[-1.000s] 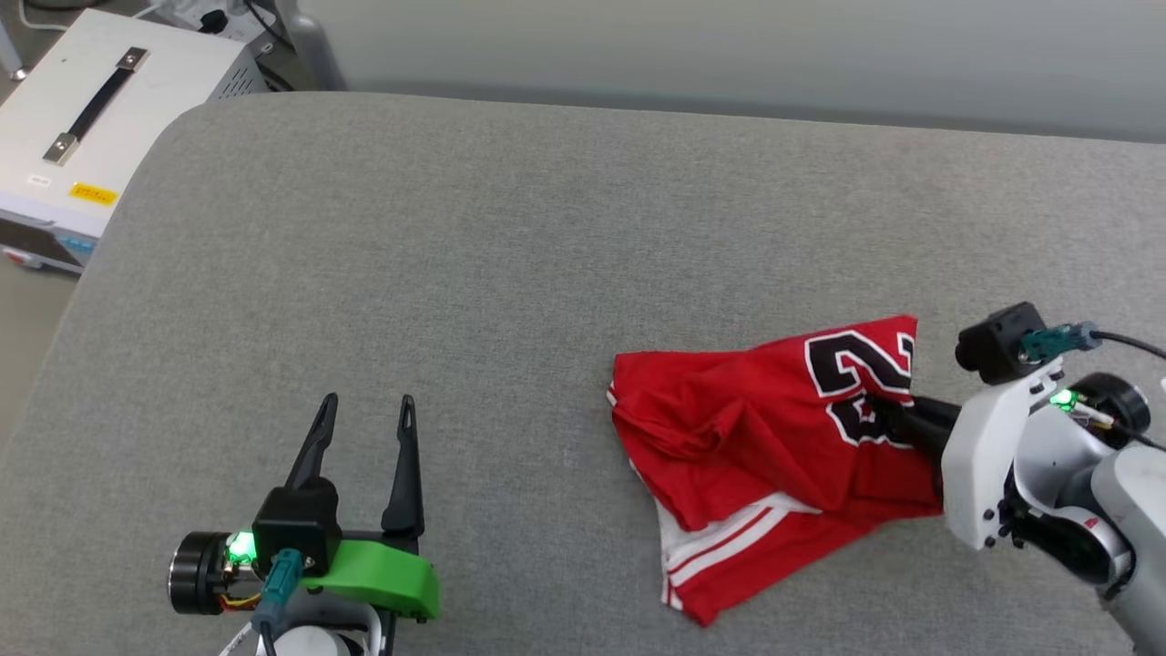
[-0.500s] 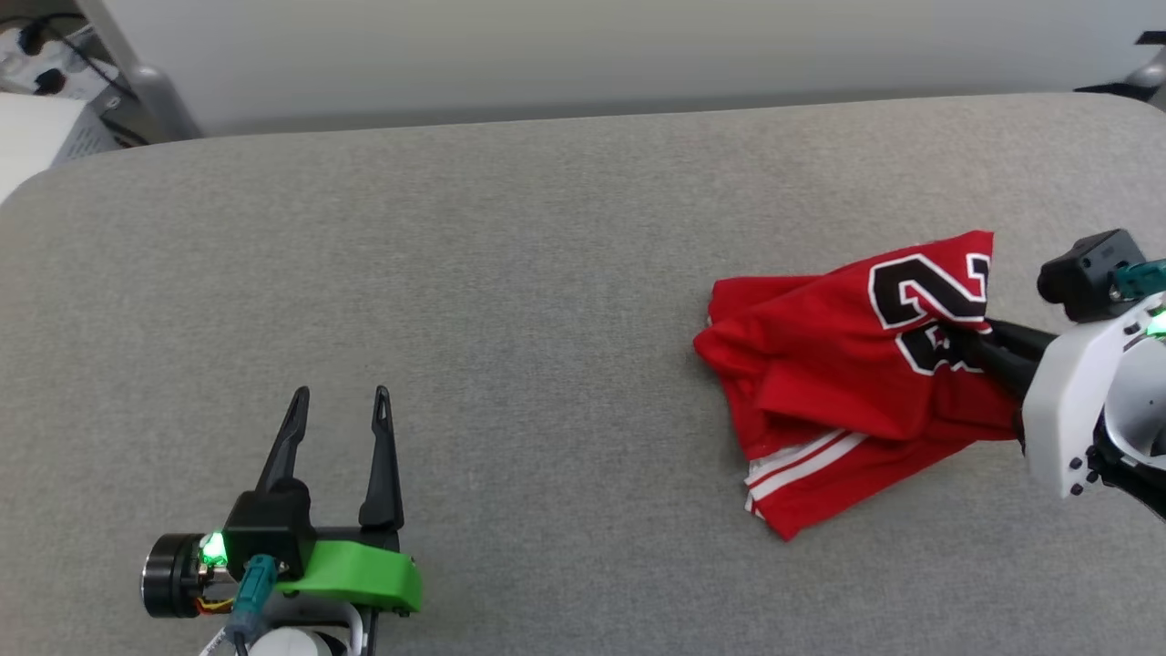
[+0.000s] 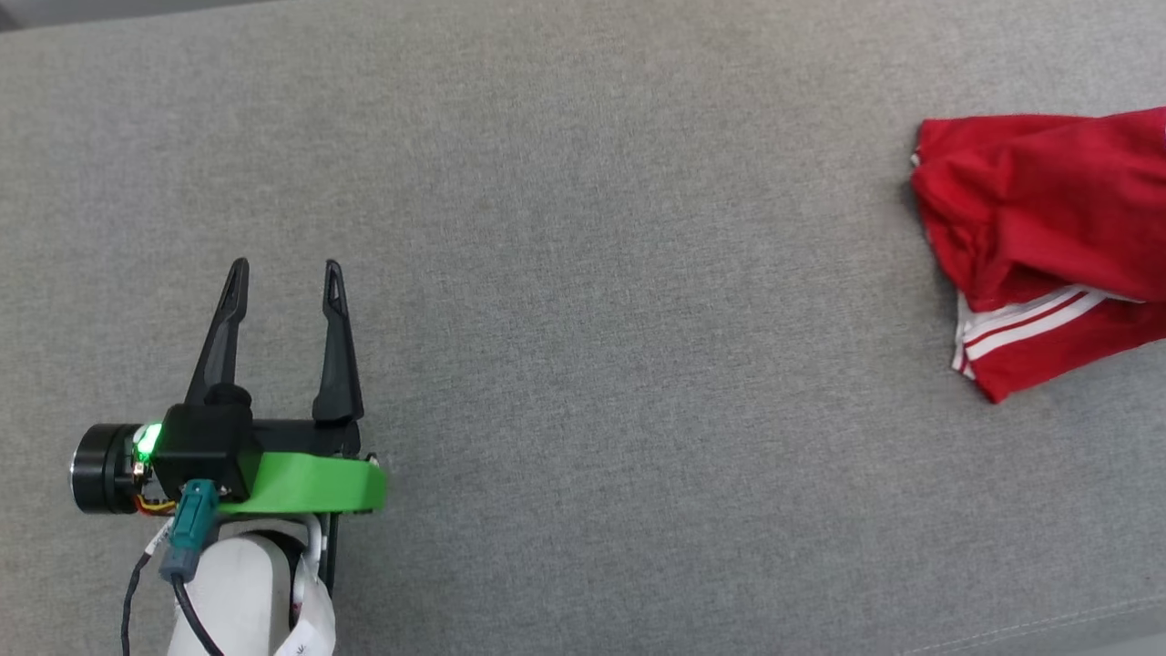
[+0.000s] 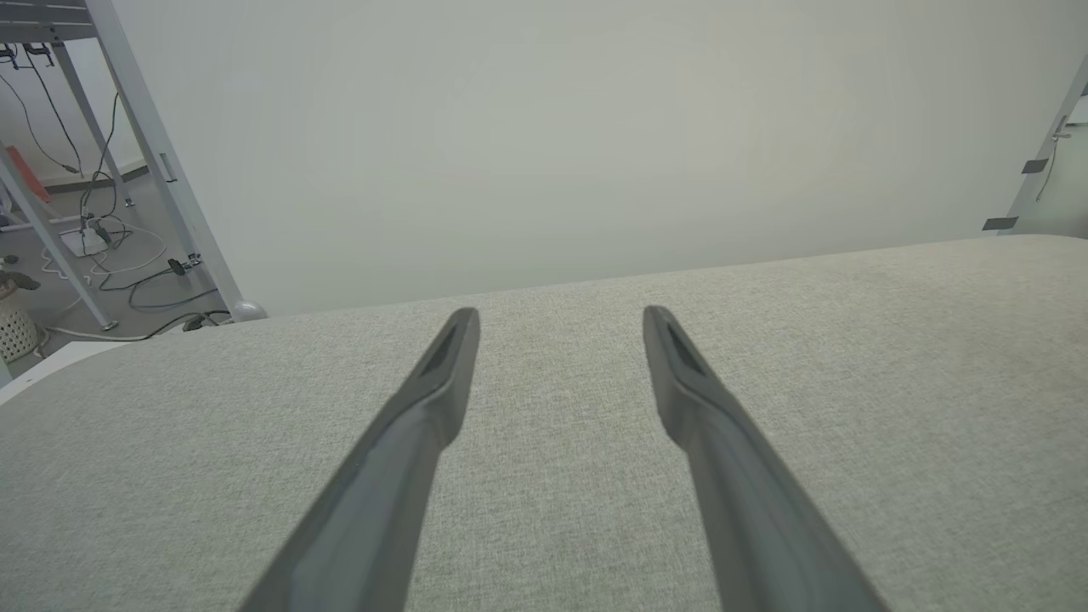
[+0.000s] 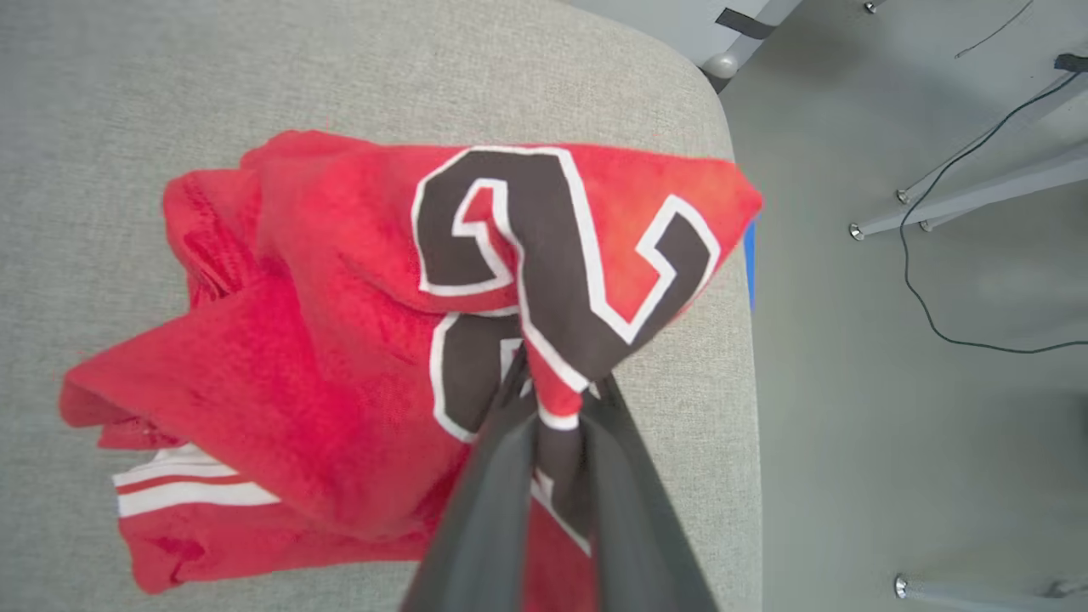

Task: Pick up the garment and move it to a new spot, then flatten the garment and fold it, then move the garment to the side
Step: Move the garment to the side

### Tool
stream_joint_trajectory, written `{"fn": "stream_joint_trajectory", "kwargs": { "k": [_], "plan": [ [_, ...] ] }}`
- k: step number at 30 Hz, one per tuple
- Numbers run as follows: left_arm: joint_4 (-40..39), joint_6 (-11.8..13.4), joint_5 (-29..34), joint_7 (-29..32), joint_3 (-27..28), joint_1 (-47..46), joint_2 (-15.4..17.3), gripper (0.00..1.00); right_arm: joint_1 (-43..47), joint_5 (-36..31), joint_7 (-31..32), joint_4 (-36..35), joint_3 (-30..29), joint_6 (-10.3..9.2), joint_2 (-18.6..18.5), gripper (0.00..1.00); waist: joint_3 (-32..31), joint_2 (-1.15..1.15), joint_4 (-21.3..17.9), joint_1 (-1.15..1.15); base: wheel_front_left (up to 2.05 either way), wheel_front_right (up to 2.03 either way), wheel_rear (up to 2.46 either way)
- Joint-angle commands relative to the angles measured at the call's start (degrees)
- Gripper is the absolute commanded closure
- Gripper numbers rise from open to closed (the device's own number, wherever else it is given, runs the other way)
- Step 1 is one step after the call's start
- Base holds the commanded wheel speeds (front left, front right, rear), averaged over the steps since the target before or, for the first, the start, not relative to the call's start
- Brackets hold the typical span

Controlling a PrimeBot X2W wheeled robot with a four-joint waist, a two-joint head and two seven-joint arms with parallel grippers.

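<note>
Much of the garment [image 3: 1029,228] runs off my head view's right edge, bunched by the grey table's [image 3: 592,273] rim. Right gripper [image 5: 557,391] pinches a fold at the numeral; left gripper [image 3: 285,271] spread, empty.

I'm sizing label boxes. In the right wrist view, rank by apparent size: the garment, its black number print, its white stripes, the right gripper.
1. garment
2. black number print
3. white stripes
Unranked: the right gripper looks about as big as the print, but it sits nearest the camera.
</note>
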Motion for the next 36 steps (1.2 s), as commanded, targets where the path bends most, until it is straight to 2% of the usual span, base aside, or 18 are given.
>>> {"fn": "stream_joint_trajectory", "kwargs": {
  "k": [1,8,15,16,17,23,27,32,36],
  "plan": [
    [-0.7,-0.4,0.7,-0.3,-0.1,-1.9,0.6,0.00,-2.7,-2.0,-1.3,3.9,-1.3,-0.04,-1.4,1.00,6.4,0.00,0.4,-0.01,0.00,0.00,0.00],
    [-2.6,-0.1,0.8,-0.3,0.1,-3.4,0.9,0.00,-8.3,-5.5,-4.5,14.0,-4.8,-0.04,-1.3,1.00,9.6,0.00,0.9,-0.01,0.00,0.00,0.00],
    [-3.2,0.1,0.8,-0.3,0.1,-4.0,1.1,0.00,-11.6,-8.9,-7.1,20.0,-5.9,-0.04,1.4,1.00,10.2,0.00,1.3,-0.01,0.00,0.00,0.00],
    [-3.1,0.1,0.8,-0.3,0.1,-4.0,1.1,0.00,-11.8,-9.5,-7.3,20.6,-5.8,-0.04,1.6,0.65,10.0,0.00,1.4,-0.01,0.00,0.00,0.00],
    [-3.0,0.1,0.8,-0.3,0.0,-4.0,1.0,0.00,-11.9,-10.1,-7.5,21.4,-5.8,-0.04,2.0,0.00,9.6,0.00,1.5,-0.01,0.00,0.00,0.00],
    [-2.2,0.5,0.6,-0.3,-0.3,-3.1,0.6,0.00,-12.2,-13.3,-11.7,24.2,-7.4,-0.04,2.6,0.00,6.3,0.00,2.2,-0.01,0.00,0.00,0.00],
    [-1.2,0.5,0.2,-0.3,-0.6,-1.9,0.2,0.00,-11.6,-15.9,-18.6,23.7,-9.6,-0.04,2.9,0.00,2.6,0.00,3.1,-0.01,0.00,0.00,0.00],
    [0.1,0.8,-0.2,-0.3,-0.7,0.8,-0.4,0.00,-9.7,-19.4,-28.3,20.7,-12.9,-0.04,5.5,0.00,-2.2,0.00,4.3,-0.01,0.00,0.00,0.00],
    [1.1,0.9,-0.6,-0.3,-0.6,2.9,-0.8,0.00,-6.8,-23.1,-35.4,16.3,-17.8,-0.04,9.5,0.00,-5.5,0.00,5.8,-0.01,0.00,0.00,0.00]
  ]
}}
